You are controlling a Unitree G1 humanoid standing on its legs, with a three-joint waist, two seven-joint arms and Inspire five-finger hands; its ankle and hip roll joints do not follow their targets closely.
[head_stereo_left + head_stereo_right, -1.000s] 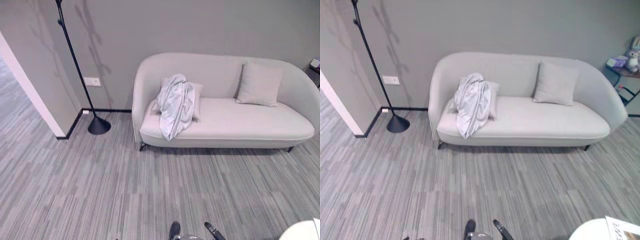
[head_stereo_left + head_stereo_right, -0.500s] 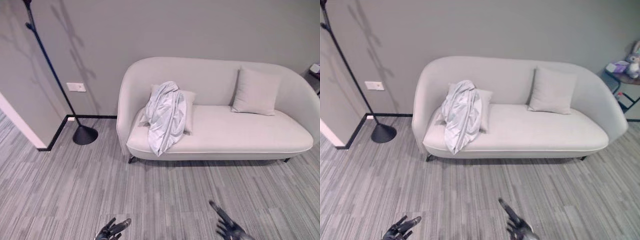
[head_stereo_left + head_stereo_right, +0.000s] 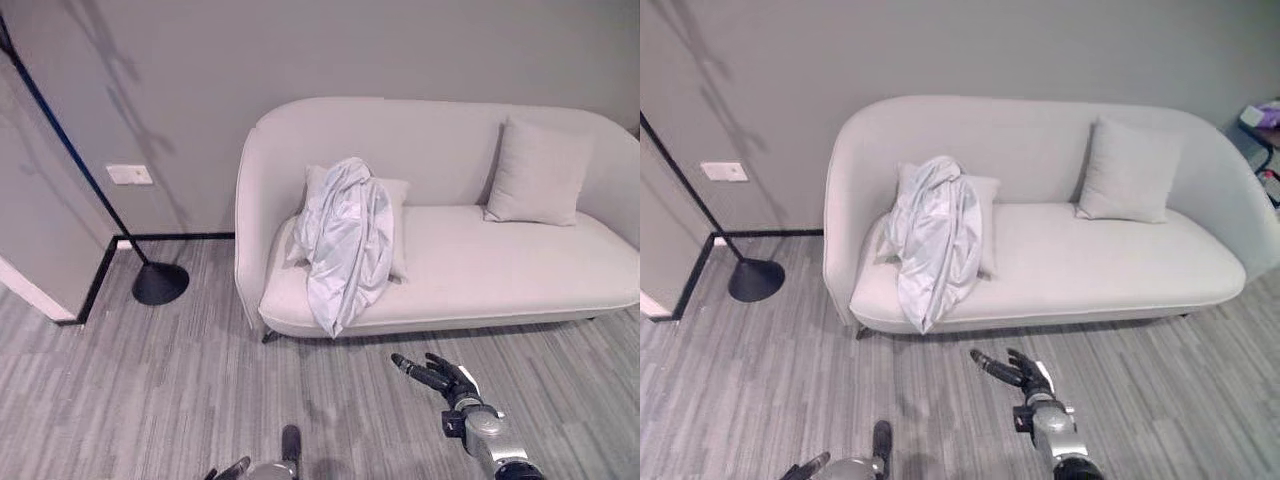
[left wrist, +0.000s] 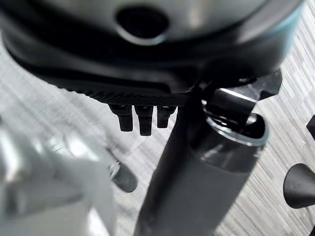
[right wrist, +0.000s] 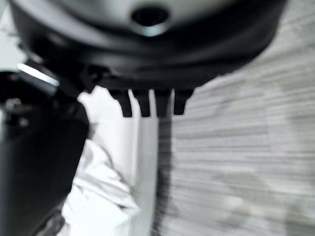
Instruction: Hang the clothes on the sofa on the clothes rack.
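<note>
Right hand point(image 3: 445, 377) nearest, over grey striped carpet floor point(image 3: 150, 390), fingers straight and spread, holding nothing. Left hand point(image 3: 808, 465) at bottom edge, finger state cannot tell. Beyond: crumpled glossy white garment point(image 3: 345, 240) draped over pale cushion point(image 3: 398, 215) at left end of curved light-grey fabric sofa point(image 3: 500, 270), long axis running down, hem hanging over seat front. Black clothes rack pole with round base point(image 3: 160, 283) left, by grey wall point(image 3: 300, 50).

Left hand point(image 4: 147, 59) dark bulk, fingers point(image 4: 140, 118) straight, over grey striped floor point(image 4: 275, 147)
</note>
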